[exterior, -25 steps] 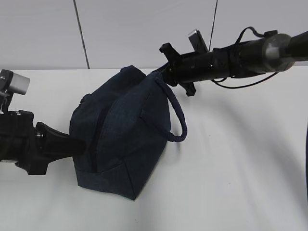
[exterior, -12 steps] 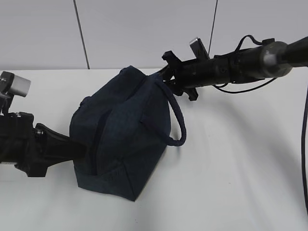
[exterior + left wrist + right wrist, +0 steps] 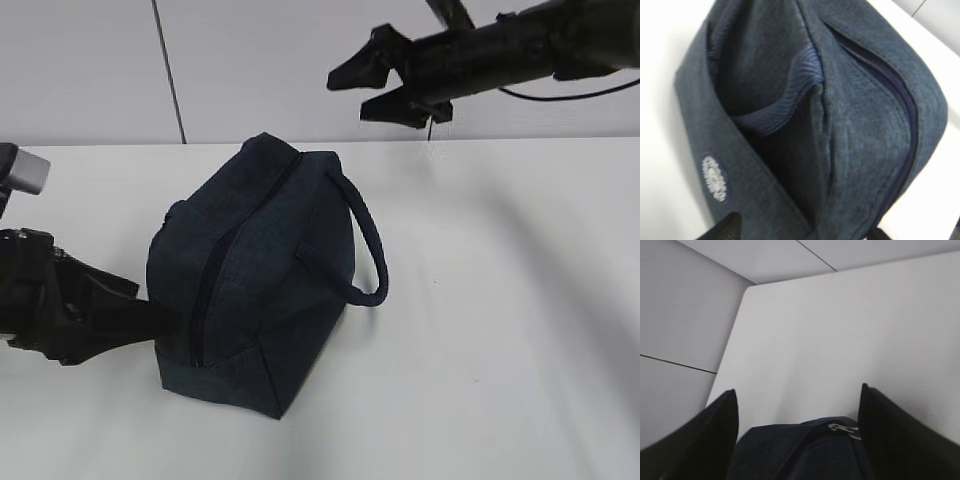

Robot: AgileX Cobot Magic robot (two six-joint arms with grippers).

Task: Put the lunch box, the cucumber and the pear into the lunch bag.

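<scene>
Exterior view: zipped lunch bag [image 3: 255, 275] sits centre-left on the worktop [image 3: 500, 330]. Right end effector [image 3: 372, 92] hovers at one o'clock, fingers apart; left end effector [image 3: 140, 310], fingers apart, beside it at nine o'clock. Packing appears finished; retreating comes next.

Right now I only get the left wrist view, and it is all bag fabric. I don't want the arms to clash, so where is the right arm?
Observer: The right gripper is up in the air beyond the lunch bag, touching nothing.
Operator: How are its jaws?
Observer: They are spread open, with nothing between them.
Operator: Can you see the zipper pull anywhere?
Observer: Yes. The right wrist view shows the metal ring pull at the bag's end, below that gripper.
</scene>
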